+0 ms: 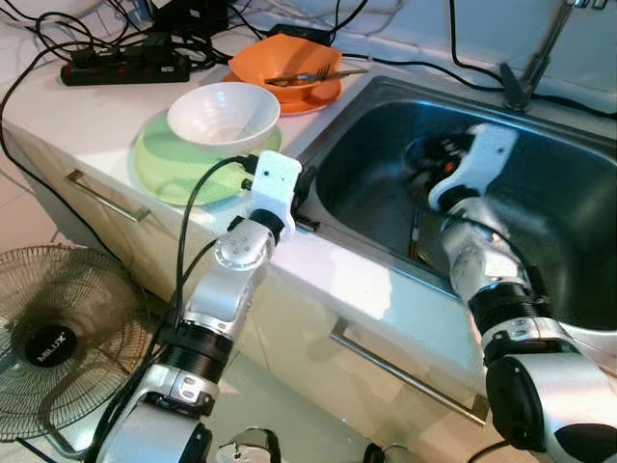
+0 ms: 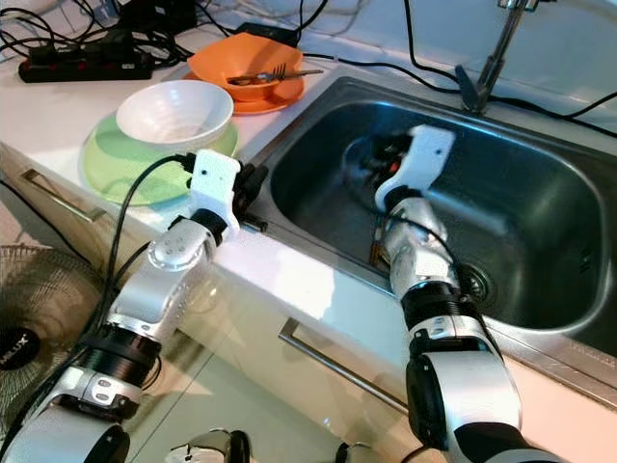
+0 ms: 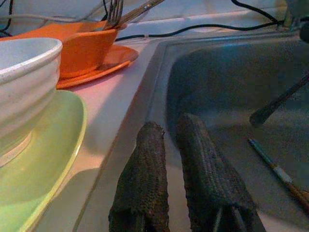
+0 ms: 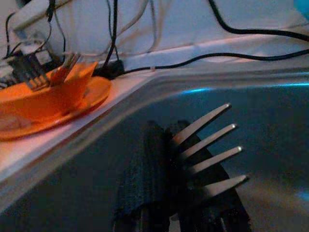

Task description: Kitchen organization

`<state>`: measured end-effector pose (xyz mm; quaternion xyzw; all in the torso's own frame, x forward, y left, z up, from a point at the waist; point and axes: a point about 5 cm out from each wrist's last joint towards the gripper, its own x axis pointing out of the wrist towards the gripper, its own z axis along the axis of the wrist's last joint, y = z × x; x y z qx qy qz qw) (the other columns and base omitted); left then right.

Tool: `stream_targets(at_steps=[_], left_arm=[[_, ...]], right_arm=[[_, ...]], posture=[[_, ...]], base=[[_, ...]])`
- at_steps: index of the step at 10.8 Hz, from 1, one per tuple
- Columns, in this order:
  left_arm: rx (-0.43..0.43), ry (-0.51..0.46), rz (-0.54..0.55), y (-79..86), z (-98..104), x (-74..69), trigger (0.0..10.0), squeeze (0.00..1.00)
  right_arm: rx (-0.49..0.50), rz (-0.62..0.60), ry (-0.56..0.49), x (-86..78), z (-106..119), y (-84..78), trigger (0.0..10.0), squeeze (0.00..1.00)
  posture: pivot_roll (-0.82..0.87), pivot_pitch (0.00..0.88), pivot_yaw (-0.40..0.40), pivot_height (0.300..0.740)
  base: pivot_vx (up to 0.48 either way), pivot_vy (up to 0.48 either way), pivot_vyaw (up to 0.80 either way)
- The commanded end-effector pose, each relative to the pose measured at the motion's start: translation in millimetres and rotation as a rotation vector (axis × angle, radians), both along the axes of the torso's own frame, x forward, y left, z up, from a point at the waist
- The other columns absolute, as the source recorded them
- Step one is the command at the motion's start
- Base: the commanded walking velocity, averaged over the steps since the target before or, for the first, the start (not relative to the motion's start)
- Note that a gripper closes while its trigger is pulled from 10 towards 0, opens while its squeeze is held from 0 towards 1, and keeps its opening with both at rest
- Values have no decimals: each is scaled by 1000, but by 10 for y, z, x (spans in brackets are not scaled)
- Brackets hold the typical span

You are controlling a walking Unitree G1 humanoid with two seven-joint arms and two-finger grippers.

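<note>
Steel fork (image 4: 205, 150) sat pinched between the right jaws (image 4: 166, 169) down inside the sink (image 2: 540, 289), lifted clear for carrying toward the orange bowl (image 4: 48, 94) beyond them; left jaws (image 3: 176, 159), slightly apart and empty, waited over the counter (image 3: 120, 96) edge

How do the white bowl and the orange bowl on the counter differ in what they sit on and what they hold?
The white bowl stands on a green plate; the orange bowl stands on an orange plate. The white bowl holds nothing; the orange bowl has a fork lying across it. The white bowl is nearer the left gripper; the orange bowl sits further back, near the cables. Both stand upright on the counter left of the sink.
</note>
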<state>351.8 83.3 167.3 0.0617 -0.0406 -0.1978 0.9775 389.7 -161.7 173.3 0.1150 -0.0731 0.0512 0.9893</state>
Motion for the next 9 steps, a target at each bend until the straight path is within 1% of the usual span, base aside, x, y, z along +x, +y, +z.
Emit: stream_targets(at_steps=[1,2,3,4,5,7,9], left_arm=[[18,28,2,-20,-95,-35,10000,0],[32,22,-2,-27,-108,-46,10000,0],[49,10,-6,-30,-114,-51,10000,0],[42,10,-5,-33,-125,-56,10000,0],[38,10,0,-32,-133,-58,10000,0],[35,5,8,-33,-127,-54,10000,0],[22,-11,16,-38,-116,-60,10000,0]], right_arm=[[-12,9,11,-14,-53,14,10000,133],[-15,14,11,-12,-56,31,10000,478],[-19,16,9,-10,-52,39,10000,1000],[-26,16,7,-9,-51,40,10000,1000],[-46,18,3,-11,-57,50,10000,0],[-49,18,-2,-11,-54,61,10000,0],[-62,1,-46,-21,10,53,10000,0]], posture=[[67,72,22,740],[68,75,20,740],[68,81,19,740],[68,83,18,740],[68,87,16,740],[67,92,16,740],[67,94,15,740]], base=[[0,0,0],[0,0,0],[0,0,0],[0,0,0],[0,0,0],[0,0,0],[0,0,0]])
